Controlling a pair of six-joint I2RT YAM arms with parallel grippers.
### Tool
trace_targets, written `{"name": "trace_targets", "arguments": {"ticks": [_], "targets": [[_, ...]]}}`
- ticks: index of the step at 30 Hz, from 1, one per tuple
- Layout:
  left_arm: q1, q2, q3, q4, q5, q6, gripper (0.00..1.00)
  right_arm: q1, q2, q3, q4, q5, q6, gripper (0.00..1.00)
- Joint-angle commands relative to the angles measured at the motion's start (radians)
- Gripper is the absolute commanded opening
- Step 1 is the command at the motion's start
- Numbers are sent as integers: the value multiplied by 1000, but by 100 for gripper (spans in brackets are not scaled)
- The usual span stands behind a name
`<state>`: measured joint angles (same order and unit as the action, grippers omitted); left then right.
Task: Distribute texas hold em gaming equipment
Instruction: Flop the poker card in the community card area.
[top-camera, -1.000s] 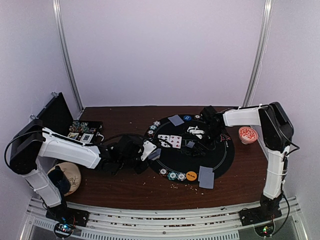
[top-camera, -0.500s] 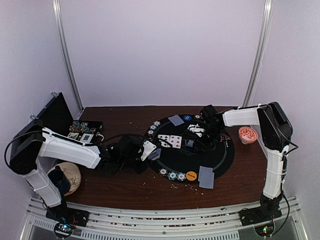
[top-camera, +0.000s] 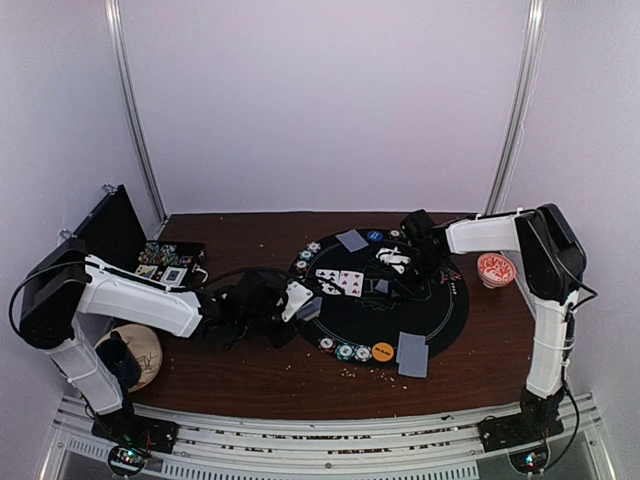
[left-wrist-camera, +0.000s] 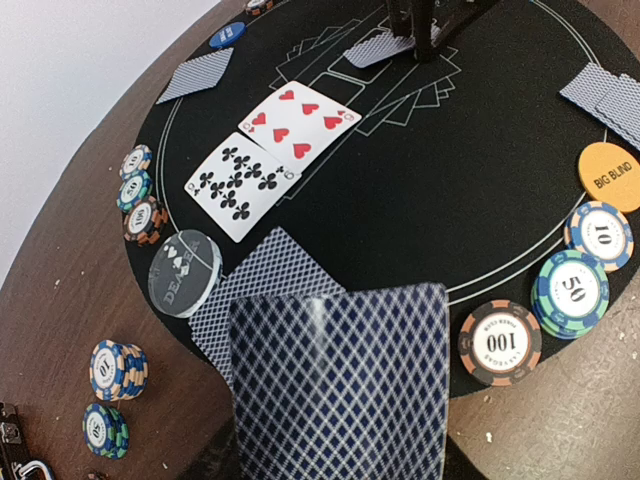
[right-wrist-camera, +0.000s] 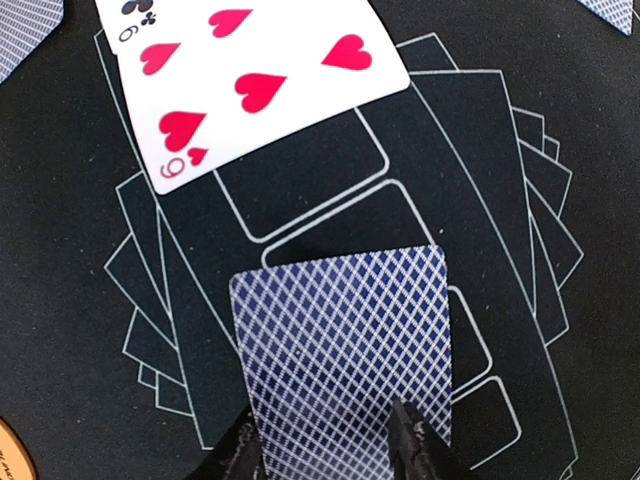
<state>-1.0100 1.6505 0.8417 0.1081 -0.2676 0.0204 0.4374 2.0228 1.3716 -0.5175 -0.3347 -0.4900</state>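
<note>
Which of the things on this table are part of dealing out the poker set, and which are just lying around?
Part of the job:
face-down cards
face-up cards
striped chips
orange big blind disc
blue disc
clear dealer button
black mat

Just lying about:
red-and-white bowl

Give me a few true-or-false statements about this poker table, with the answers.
1. A hearts card lies face up on the mat. True.
2. The orange disc reads "small blind". False: it reads "big blind".
3. The left hand holds face-down cards. True.
4. The bowl sits on the mat. False: it stands off the mat, on the table.
5. The card at the right hand is face up. False: it is face down.
</note>
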Motion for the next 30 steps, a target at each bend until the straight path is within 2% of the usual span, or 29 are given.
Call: {"name": "trace_targets", "arguments": {"ticks": [1,6,13,20,26,30], "targets": [[-6,9,26,45,10,-2,23,7,-56,-23,8,17,14,38],[-6,10,27,44,12,-2,23,17,-80,-18,-12,1,13,27],[-6,9,28,44,11,-3,23,20,-88,-13,-26,-16,17,0],[-6,7,28,44,10,-3,23,18,-101,-3,-34,-44,35,0],[-6,6,26,44,6,-3,23,-28,-172,41,-31,-281,137,0],[-6,6,26,44,6,-3,23,-77,-202,50,36,-448,269,0]]}}
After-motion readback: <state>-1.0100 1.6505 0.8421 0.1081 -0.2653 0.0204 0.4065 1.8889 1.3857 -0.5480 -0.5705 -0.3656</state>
